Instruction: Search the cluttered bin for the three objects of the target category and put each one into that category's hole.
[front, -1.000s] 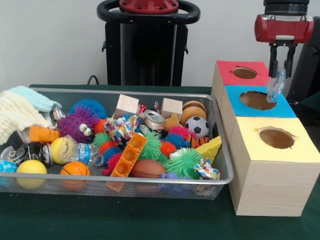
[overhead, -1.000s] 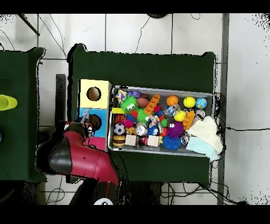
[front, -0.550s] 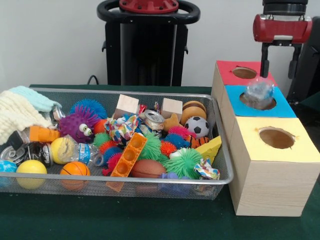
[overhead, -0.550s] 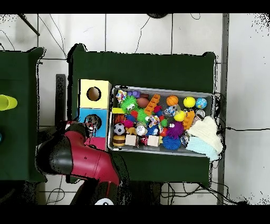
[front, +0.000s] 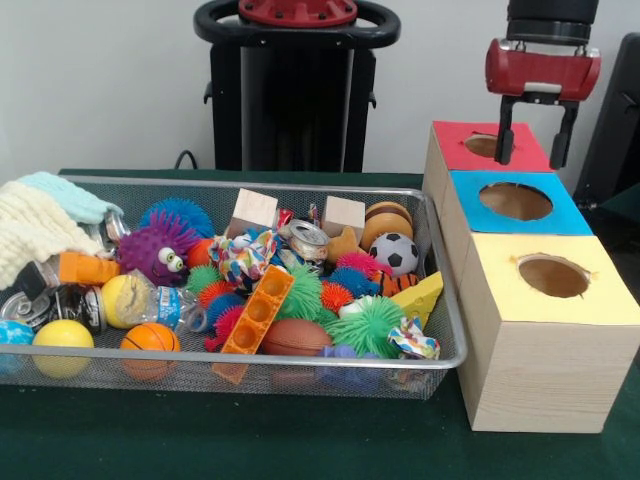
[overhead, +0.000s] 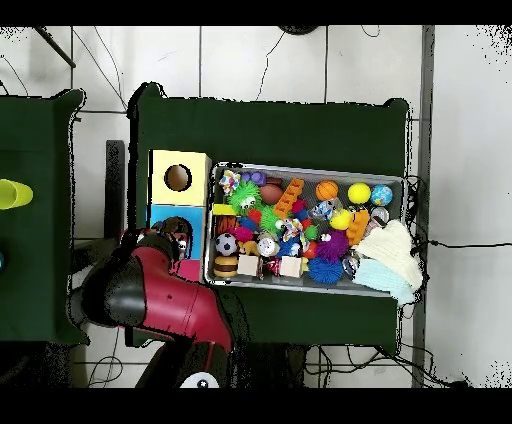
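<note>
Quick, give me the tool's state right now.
Tool: open, holding nothing, above the blue box.

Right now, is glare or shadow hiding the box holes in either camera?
Front view: even light, no glare; blue hole and yellow hole show clearly, the red hole partly behind the open hand. Overhead view: the arm covers the red box, and the blue hole is partly hidden.
</note>
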